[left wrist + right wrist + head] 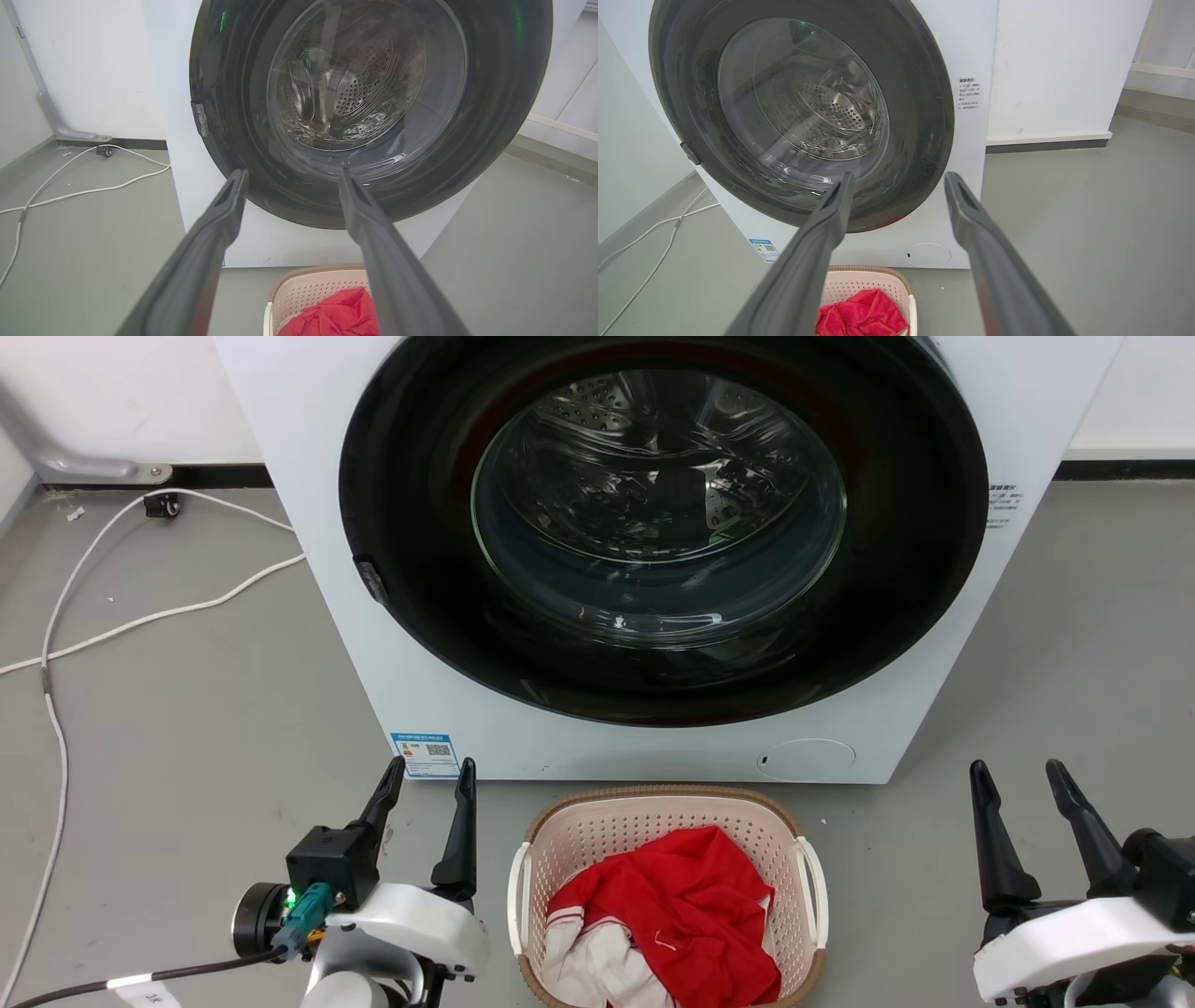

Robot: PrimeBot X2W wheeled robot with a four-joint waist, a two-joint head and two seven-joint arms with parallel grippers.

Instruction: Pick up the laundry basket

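The laundry basket [653, 795] sits on the grey floor [187, 728] just in front of the washer [317, 523], between two open claws.

A red and white garment [691, 905] is heaped inside the cream basket, under the washer's shut round door [663, 523]. The left gripper [432, 765] hovers near the basket's left side, clear of it, fingers apart and empty. The right gripper [1016, 767] is farther off to the right, fingers also spread, holding nothing. A white cable [140, 621] trails over the floor left of the washer.

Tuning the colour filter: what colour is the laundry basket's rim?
Brown, woven-look rim on the laundry basket; head view shows it best.
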